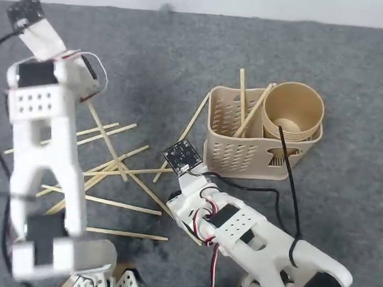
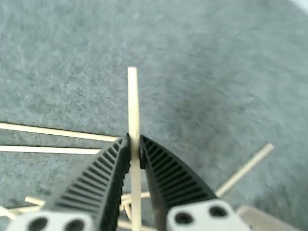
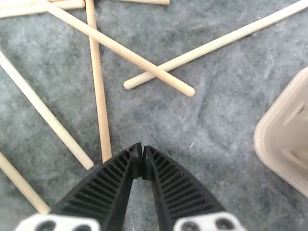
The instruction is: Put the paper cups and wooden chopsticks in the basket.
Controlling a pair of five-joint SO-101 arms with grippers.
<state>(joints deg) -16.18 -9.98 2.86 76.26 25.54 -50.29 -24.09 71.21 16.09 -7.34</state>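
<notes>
Beige plastic basket (image 1: 233, 156) holds the tan paper cups (image 1: 296, 108) and two wooden chopsticks (image 1: 242, 98); many loose chopsticks (image 1: 124, 206) left. My left gripper (image 2: 134, 147) clamps one stick (image 2: 133, 101); right gripper (image 3: 143, 151) closed, empty.

The high camera looks down from above at the grey mat (image 1: 346, 194), both arms and the basket (image 1: 233, 153). The wrist cameras sit right behind the left gripper (image 2: 134, 144) and the right gripper (image 3: 143, 154) and look down at the mat from close up. All three see chopsticks (image 1: 125, 205). The high and right wrist cameras share the basket.
</notes>
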